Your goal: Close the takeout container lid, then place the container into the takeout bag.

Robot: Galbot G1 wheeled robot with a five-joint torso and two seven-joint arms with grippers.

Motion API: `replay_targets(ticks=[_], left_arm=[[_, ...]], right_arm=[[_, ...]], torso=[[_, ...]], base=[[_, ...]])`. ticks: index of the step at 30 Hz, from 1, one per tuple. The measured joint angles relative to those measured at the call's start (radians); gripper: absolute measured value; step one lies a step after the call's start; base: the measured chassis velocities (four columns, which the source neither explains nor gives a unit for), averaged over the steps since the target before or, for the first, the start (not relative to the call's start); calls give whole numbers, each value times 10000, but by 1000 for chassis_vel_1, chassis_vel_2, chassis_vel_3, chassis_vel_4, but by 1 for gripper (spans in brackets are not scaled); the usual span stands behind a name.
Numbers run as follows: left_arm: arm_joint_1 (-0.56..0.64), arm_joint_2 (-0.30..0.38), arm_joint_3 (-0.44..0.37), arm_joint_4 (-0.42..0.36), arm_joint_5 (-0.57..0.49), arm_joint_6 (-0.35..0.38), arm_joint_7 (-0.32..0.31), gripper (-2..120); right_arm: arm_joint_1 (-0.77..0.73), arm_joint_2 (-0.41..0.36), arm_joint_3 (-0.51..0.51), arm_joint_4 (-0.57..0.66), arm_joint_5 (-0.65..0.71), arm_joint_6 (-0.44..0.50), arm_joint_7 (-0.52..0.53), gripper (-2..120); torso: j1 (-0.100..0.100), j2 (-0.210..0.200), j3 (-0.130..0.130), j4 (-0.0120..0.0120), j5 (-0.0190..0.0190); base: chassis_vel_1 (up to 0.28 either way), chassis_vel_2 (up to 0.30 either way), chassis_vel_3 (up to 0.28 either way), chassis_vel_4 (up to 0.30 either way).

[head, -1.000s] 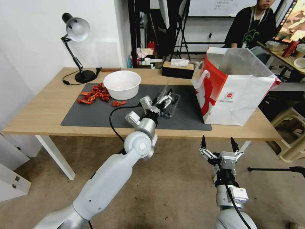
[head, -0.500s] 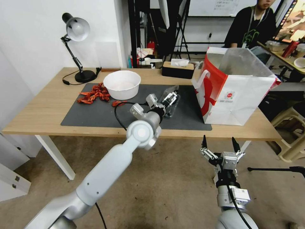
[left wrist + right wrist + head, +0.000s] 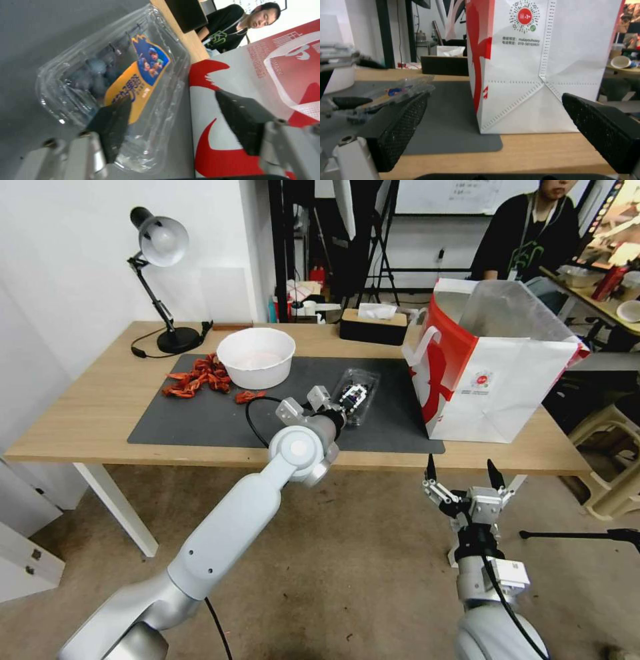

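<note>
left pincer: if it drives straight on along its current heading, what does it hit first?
Probably the takeout container: the open left pincer already has one finger over its lid. The takeout bag stands beyond; depth is unclear.

My wooden table (image 3: 100,407) at mid-frame carries a grey mat (image 3: 200,417), a lamp (image 3: 163,280) upper left, the takeout bag (image 3: 493,380) right.

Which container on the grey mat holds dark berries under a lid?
The takeout container, clear plastic with a stickered lid down, beside the left gripper; the white bowl is open-topped.
</note>
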Motion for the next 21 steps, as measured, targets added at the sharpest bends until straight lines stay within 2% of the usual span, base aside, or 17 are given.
replay_targets(ticks=[1,2,4,5,6,8,9,12,13,15,17,21], left_arm=[[0,15,2,0,29,-1,-39,59],[0,15,2,0,29,-1,-39,59],[1,32,18,-3,76,-4,-87,51],[1,39,30,-9,110,-4,-135,43],[1,39,30,-9,110,-4,-135,43],[0,50,47,-15,167,-2,-233,33],[0,50,47,-15,167,-2,-233,33],[31,79,67,-18,250,5,-333,19],[38,89,74,-20,257,12,-351,13],[41,96,88,-21,264,15,-365,12],[36,106,143,-17,280,58,-409,0],[26,116,187,5,295,85,-443,0]], right_arm=[[244,-109,-3,4,387,-218,29,100],[244,-109,-3,4,387,-218,29,100],[608,-291,-19,52,1078,-596,99,100],[864,-433,-42,78,1647,-917,171,100],[864,-433,-42,78,1647,-917,171,100],[1492,-744,-86,87,2937,-1597,365,100],[1492,-744,-86,87,2937,-1597,365,100],[2383,-1130,-203,3,4865,-2395,679,100],[2573,-1210,-238,-55,5229,-2507,736,100],[2699,-1269,-262,-99,5504,-2577,763,100],[3195,-1468,-342,-245,6570,-2866,877,100],[3664,-1588,-460,-453,7547,-3055,974,100]], torso=[[0,0,0,-2,1],[0,0,0,-2,1],[0,0,0,0,-1],[0,0,0,0,0],[0,0,0,0,0],[0,0,0,-1,0],[0,0,0,-1,0],[0,0,1,0,-2],[0,0,1,1,-1],[0,0,1,1,1],[1,0,0,-2,-1],[0,1,1,0,0]], base=[[0,0,0,0],[0,0,0,0],[0,0,0,0],[0,0,0,0],[0,0,0,0],[0,0,0,0],[0,0,0,0],[0,0,0,0],[0,0,0,0],[0,0,0,0],[0,0,0,0],[0,0,0,0]])
